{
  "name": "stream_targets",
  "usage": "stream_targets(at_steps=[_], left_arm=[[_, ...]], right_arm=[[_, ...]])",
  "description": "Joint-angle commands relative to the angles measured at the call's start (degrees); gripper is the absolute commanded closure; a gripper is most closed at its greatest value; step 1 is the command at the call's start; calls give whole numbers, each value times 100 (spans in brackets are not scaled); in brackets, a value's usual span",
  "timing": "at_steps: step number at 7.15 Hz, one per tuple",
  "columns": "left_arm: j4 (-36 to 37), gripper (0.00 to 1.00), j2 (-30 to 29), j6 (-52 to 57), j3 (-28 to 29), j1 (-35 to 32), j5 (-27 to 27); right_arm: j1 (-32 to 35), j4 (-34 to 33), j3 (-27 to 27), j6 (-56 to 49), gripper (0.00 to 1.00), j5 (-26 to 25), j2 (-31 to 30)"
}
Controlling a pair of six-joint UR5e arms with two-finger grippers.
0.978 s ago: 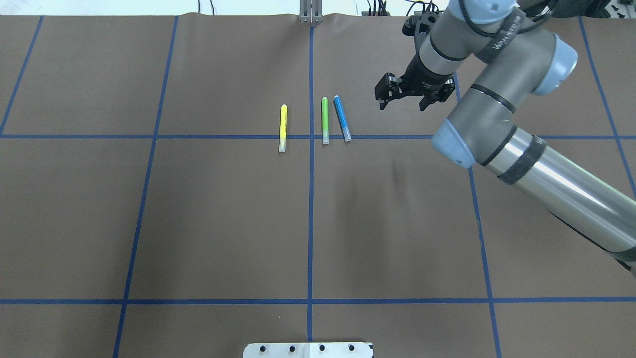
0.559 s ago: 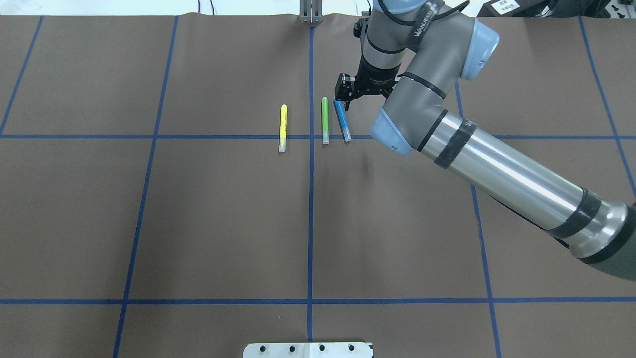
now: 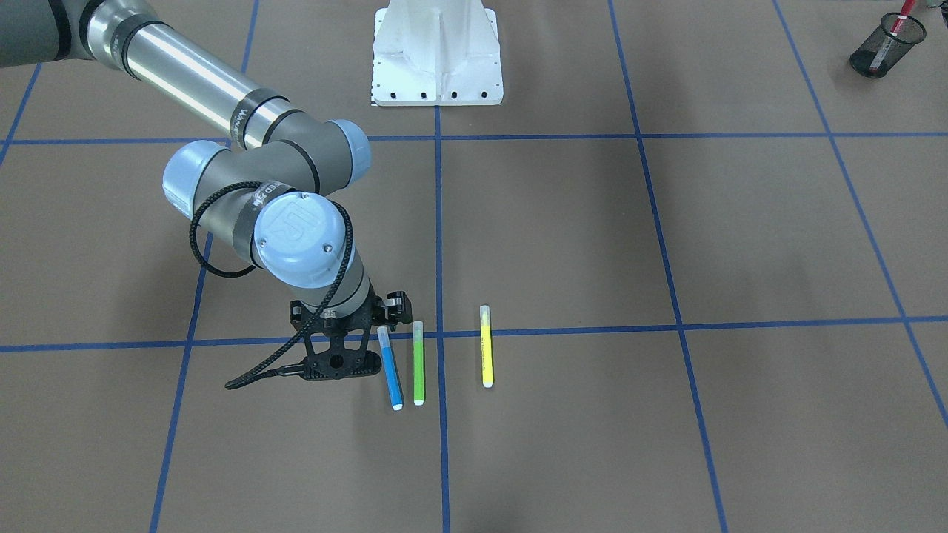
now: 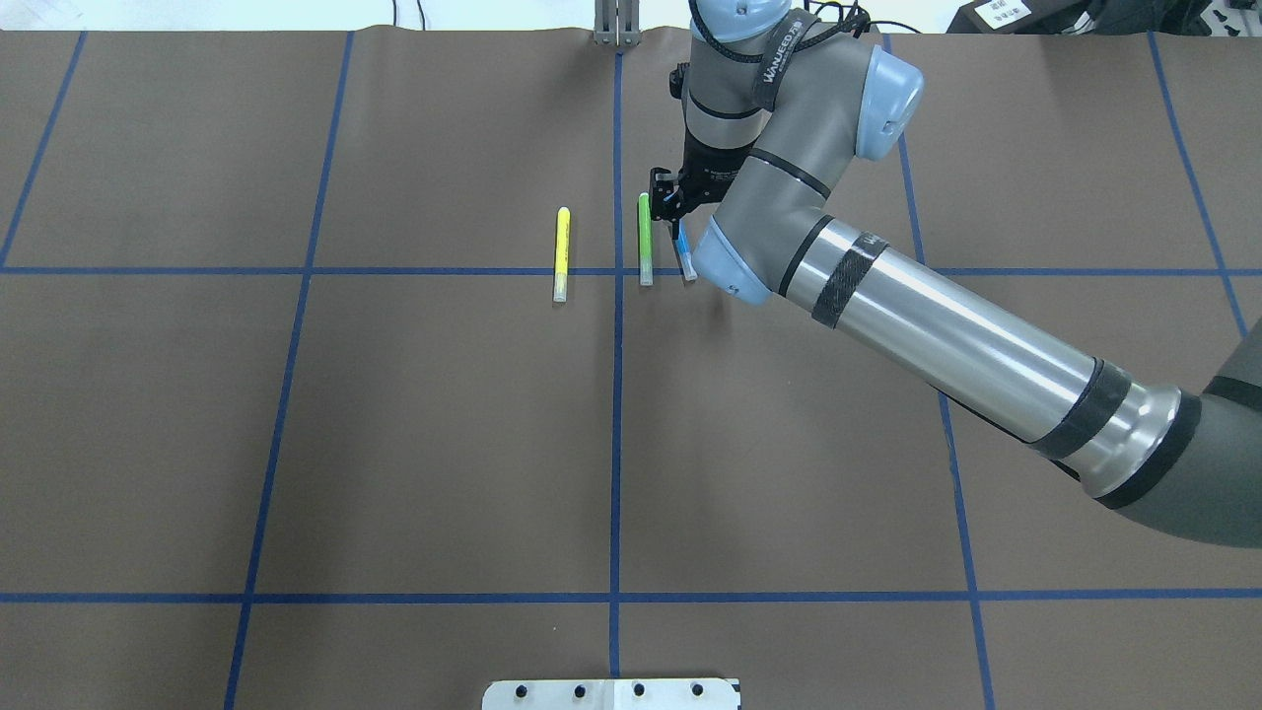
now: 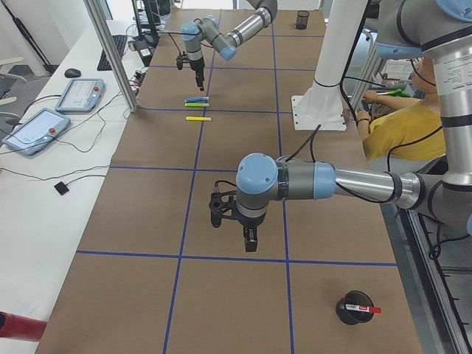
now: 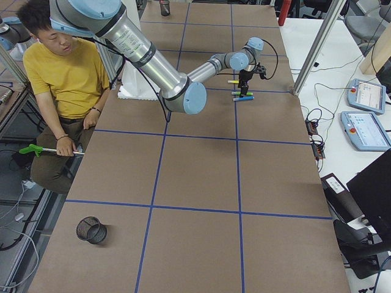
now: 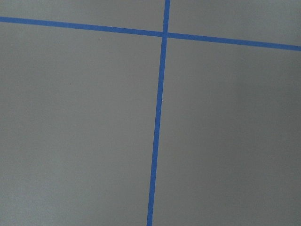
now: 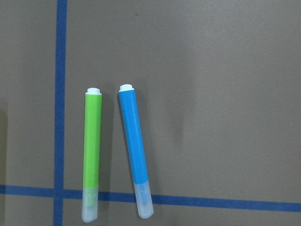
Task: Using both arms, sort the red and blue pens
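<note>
The right arm (image 4: pixel 937 325) reaches out over the blue pen (image 8: pixel 135 150), which lies flat on the table (image 7: pixel 84 117) just beside the green marker (image 8: pixel 92 141), on the side away from the yellow marker (image 3: pixel 486 346) and angled slightly off it. The step in hand looks to be the pick-up of the blue pen. The right gripper (image 4: pixel 670 204) hangs above the pen with its jaws apparently spread and clasping nothing, and the wrist view shows the pen untouched with no finger in sight. The next move would call for a straight descent with the jaws astride the barrel. The finger on the green marker's side must slip into the narrow gap without nudging it, before a close and lift. The red pen (image 5: pixel 363 309) already sits in a mesh cup (image 5: pixel 345 318), well apart from the green marker, toward the robot's left end. The left gripper (image 5: pixel 250 245) hovers over the table, also far from the green marker; whether it is open cannot be told.
</note>
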Motion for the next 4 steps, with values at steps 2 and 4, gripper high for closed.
stream_targets(at_steps=[2,4], left_arm=[[0,0,2,17,9,1,-1],[0,0,2,17,9,1,-1]], right_arm=[[-227,39,-247,-3,30,-9,66],[-333,82,-291,-3,42,-44,39]])
